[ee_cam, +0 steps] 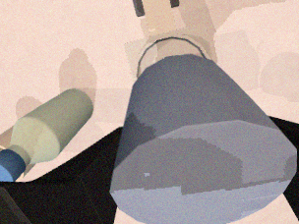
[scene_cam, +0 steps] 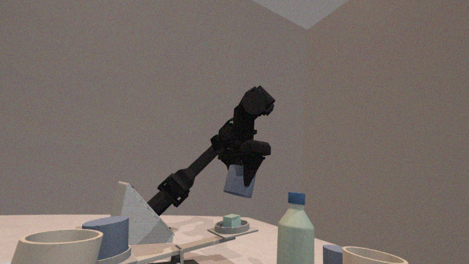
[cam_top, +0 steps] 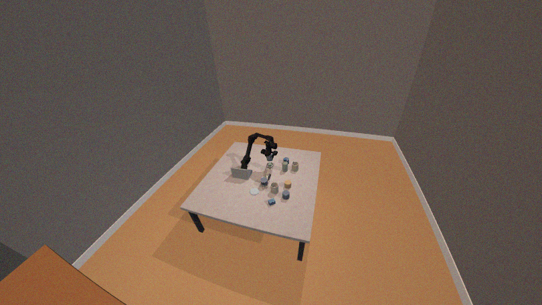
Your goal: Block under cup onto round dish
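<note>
My gripper (cam_top: 269,154) (scene_cam: 241,178) (ee_cam: 204,159) is shut on a blue-grey cup (cam_top: 269,158) (scene_cam: 233,189) (ee_cam: 182,93), held tilted in the air above one end of the balance (cam_top: 267,172) (scene_cam: 203,243). Below it, the pale green block (scene_cam: 231,221) sits uncovered inside the ring on that end. The other blue-grey cup (cam_top: 263,180) (scene_cam: 114,234) stands on the opposite end. The pale round dish (cam_top: 253,191) lies on the table beside that end, with no cup above it. The held cup hides the block in the wrist view.
A green bottle (cam_top: 284,166) (scene_cam: 295,235) (ee_cam: 69,123) stands near the block's end. Beige cups (cam_top: 294,166) (cam_top: 274,187), an orange object (cam_top: 288,184) and several blue ones stand around. A grey slanted panel (cam_top: 241,173) (scene_cam: 140,219) stands by the arm's base.
</note>
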Robot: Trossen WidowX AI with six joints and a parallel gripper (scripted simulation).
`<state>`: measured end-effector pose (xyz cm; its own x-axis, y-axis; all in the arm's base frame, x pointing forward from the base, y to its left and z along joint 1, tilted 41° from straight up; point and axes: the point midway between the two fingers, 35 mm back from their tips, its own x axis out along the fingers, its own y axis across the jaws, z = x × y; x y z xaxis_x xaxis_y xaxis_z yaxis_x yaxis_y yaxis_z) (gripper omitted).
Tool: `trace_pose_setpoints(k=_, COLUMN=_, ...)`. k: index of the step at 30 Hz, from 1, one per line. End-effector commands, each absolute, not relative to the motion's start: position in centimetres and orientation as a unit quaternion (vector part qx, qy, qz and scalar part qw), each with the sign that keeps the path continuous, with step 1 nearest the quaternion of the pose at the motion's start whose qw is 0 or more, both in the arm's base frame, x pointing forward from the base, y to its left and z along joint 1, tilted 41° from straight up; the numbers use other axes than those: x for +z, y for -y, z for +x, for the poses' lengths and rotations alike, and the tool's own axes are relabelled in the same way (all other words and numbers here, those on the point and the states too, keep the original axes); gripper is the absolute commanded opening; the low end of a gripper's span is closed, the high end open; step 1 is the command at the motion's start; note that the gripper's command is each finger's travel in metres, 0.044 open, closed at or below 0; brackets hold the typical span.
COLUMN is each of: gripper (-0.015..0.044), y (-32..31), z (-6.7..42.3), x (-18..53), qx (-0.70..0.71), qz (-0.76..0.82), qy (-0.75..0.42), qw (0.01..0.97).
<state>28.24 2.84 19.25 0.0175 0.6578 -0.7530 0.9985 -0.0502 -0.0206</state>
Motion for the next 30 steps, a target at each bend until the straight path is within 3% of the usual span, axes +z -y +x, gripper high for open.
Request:
trace_pose_setpoints(k=1, gripper=0.0000, y=-2.8, z=28.3, x=19.2, qx=-0.306, qz=0.657, qy=-0.630, qw=0.279)
trace_pose_setpoints(k=30, gripper=0.0000, y=-4.5, z=27.9, x=19.2, qx=-0.305, qz=0.652, qy=-0.633, qw=0.285)
